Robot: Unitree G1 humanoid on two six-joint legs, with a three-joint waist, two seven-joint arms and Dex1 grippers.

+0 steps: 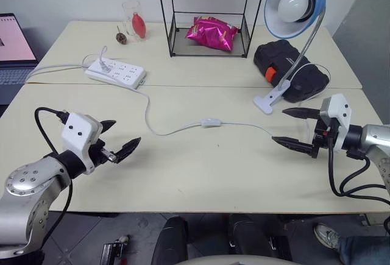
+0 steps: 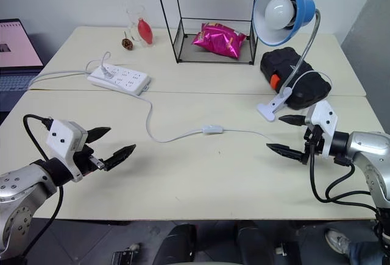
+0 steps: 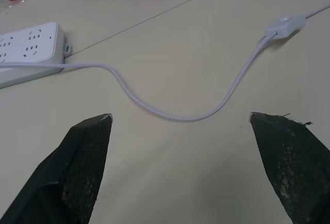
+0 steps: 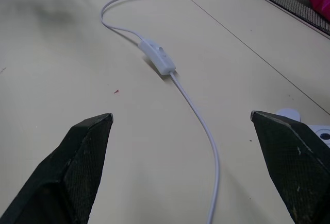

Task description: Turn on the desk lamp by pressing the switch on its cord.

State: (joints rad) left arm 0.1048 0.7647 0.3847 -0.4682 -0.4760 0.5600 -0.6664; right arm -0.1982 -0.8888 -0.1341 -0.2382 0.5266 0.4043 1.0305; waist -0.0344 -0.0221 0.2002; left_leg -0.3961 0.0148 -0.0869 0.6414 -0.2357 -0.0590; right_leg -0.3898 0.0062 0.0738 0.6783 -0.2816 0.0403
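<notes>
Approaching stage, head views: switch lies mid-table on cord, well apart from both tools. Left tool and right tool spread wide, empty. Lamp looks unlit.

Left wrist: switch far off, rocker unclear.

Right wrist: switch ahead; next needs one fingertip pressing the rocker.

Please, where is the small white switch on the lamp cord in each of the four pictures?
Left eye view: the switch lies mid-table, between the two hands.
Right eye view: again mid-table, slightly above centre.
Left wrist view: upper right, at the cord's far end.
Right wrist view: upper middle, lying diagonally.
Shared landmark: the white cord runs through the switch in every view.
</notes>
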